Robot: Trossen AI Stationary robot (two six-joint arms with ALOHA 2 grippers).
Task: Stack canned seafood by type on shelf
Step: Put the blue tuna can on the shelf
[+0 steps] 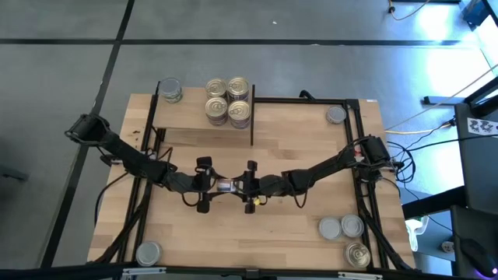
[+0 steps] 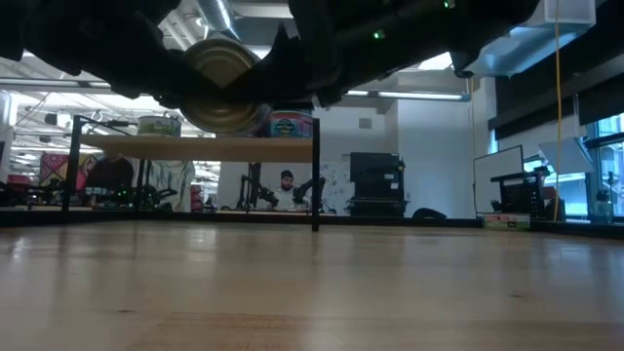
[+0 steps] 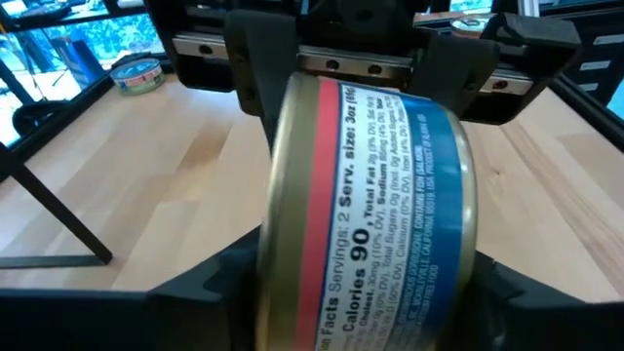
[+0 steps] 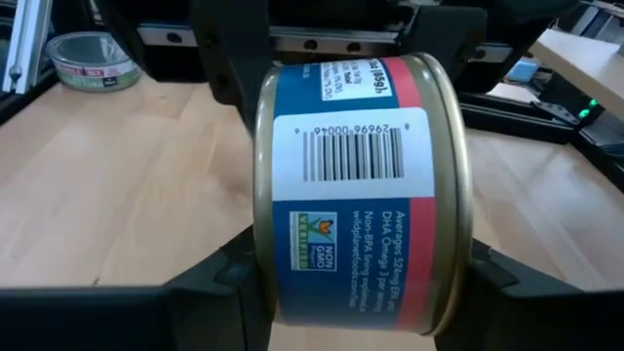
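Blue-and-red label fills both wrist views: one tin hangs on its side between the two grippers at the middle of the table, lifted clear of the wood. In the left wrist view the left gripper has its dark fingers against the tin's sides, and the other arm's fingers close on it from beyond. In the right wrist view the right gripper clamps the same tin the same way, barcode facing the camera. Both sets of fingers sit against the tin; whether the left pair grips firmly or is easing off I cannot tell.

The tin's round axis runs roughly 12 to 6 o'clock in the high view, across the line joining the two wrists, so this looks like a handover. From the low view its gold end faces the camera.

The shelf lies toward 12 o'clock from the grippers. A cluster of stacked tins stands at its 12 o'clock edge, and a single silver-topped tin at its 10 o'clock corner. Neither arm is clearly nearer to the cluster.

Loose tins wait near the table's 4 o'clock corner; one more sits at 7 o'clock.
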